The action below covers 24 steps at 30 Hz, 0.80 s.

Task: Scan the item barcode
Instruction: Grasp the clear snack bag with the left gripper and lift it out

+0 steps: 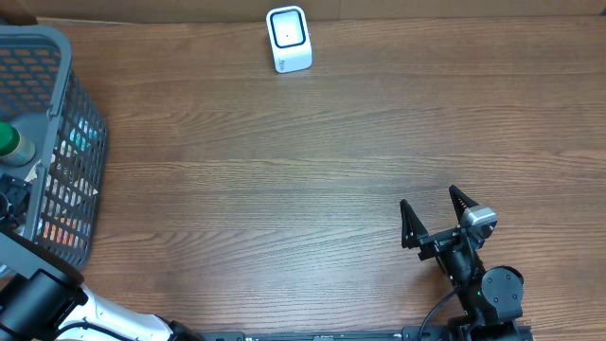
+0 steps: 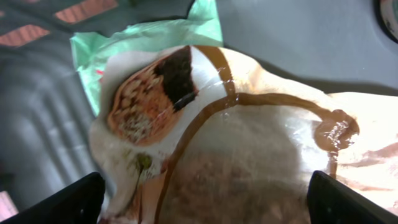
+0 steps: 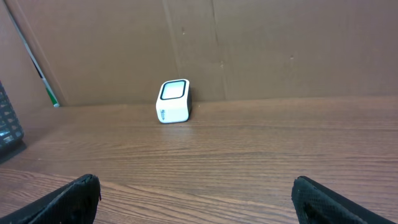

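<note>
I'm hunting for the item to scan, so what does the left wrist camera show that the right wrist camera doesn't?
Only the left wrist view: a white and brown printed pouch lying over a green packet, right beneath the open left gripper. Only the right wrist view: the white scanner on the wooden table before a cardboard wall, seen past the open right gripper. Shared: the gray basket and each camera's own dark fingers spread at the lower corners.
</note>
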Available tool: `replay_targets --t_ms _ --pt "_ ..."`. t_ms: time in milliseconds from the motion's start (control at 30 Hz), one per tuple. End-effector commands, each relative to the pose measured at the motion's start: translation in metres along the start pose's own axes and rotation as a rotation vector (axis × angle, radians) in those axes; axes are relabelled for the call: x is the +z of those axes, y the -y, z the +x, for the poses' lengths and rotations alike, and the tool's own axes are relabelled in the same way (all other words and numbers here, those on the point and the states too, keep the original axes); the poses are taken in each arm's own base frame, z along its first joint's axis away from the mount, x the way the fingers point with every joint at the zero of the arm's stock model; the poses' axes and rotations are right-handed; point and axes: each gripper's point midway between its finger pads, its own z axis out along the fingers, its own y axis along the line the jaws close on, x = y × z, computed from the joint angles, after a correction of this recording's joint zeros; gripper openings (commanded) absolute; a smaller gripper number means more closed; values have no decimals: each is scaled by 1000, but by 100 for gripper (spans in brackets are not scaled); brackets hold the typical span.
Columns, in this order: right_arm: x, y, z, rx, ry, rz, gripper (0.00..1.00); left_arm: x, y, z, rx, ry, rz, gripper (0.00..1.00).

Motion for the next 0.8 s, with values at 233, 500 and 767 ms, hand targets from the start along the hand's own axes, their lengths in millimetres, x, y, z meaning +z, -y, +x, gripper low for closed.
replay_targets --t_ms 233,500,767 --pt "0 0 1 2 5 -4 100 23 4 25 31 -50 21 47" --pt "0 0 1 2 5 -4 100 10 11 20 29 -57 60 35" --pt "0 0 1 2 5 -4 100 -34 16 -6 27 -12 76 12"
